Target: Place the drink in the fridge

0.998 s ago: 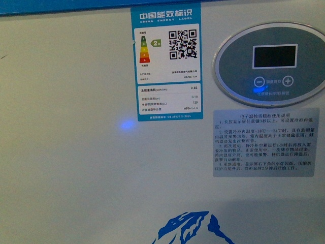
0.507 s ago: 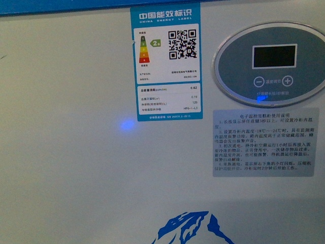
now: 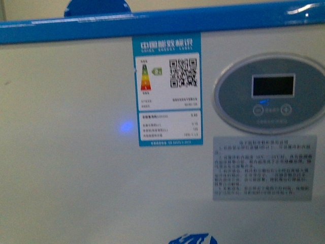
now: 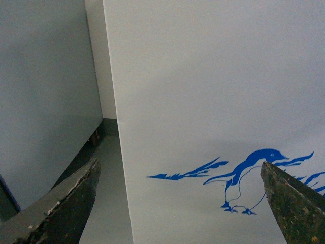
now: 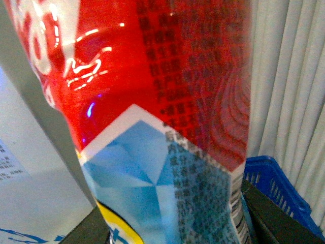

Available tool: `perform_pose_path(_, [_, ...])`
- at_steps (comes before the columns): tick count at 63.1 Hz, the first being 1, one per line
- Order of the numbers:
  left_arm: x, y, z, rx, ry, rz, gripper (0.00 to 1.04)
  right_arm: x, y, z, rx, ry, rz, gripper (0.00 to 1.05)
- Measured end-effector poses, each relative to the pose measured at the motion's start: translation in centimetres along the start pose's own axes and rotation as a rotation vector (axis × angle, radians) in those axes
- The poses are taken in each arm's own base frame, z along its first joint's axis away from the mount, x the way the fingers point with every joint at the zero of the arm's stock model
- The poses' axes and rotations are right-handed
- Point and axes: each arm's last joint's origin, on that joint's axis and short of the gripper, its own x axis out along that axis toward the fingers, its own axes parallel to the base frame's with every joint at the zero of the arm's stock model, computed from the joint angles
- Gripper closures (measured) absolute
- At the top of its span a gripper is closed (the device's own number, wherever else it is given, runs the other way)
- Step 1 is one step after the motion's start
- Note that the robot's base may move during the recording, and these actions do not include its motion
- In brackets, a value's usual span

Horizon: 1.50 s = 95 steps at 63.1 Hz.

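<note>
The fridge's white front [image 3: 71, 168] fills the front view, with its blue rim [image 3: 162, 26] along the top, an oval grey control panel [image 3: 269, 93] and a blue energy label [image 3: 167, 89]. No arm shows in this view. In the left wrist view my left gripper [image 4: 180, 190] is open and empty, facing the fridge's white wall [image 4: 213, 91] with the blue penguin graphic [image 4: 249, 178]. In the right wrist view my right gripper is shut on the drink bottle [image 5: 152, 117], whose red, blue and yellow label fills the frame; the fingers are mostly hidden behind it.
A grey panel [image 4: 45, 86] stands beside the fridge with a narrow floor gap [image 4: 104, 168] between. A blue plastic basket [image 5: 277, 190] and pale curtains [image 5: 289, 81] lie behind the bottle. A grey text sticker [image 3: 261, 166] sits under the control panel.
The front view has shifted upward: the fridge's blue rim now shows at the top and the mountain graphic has nearly dropped out at the bottom.
</note>
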Motion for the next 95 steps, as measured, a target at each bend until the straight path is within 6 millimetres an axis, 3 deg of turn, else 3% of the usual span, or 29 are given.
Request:
perform_pose_path(67, [0.0, 0.0, 0.0, 0.000, 0.000, -0.001, 0.08, 0.0, 0.0, 0.1, -0.001, -0.005, 0.003, 0.62])
perform_pose_path(72, [0.2, 0.0, 0.0, -0.093, 0.111, -0.053, 0.08, 0.0, 0.0, 0.1, -0.001, -0.005, 0.001, 0.62])
perform_pose_path(77, [1.4, 0.3, 0.7, -0.187, 0.158, -0.092, 0.08, 0.0, 0.0, 0.1, -0.001, -0.005, 0.004, 0.62])
perform_pose_path(84, [3.8, 0.3, 3.0, -0.172, 0.099, -0.169, 0.08, 0.0, 0.0, 0.1, -0.001, -0.005, 0.004, 0.62])
perform_pose_path(90, [8.5, -0.2, 7.0, -0.040, -0.018, -0.295, 0.08, 0.0, 0.0, 0.1, -0.001, -0.005, 0.002, 0.62])
perform_pose_path(95, [11.2, -0.8, 8.5, 0.048, -0.045, -0.374, 0.08, 0.0, 0.0, 0.1, -0.001, -0.005, 0.003, 0.62])
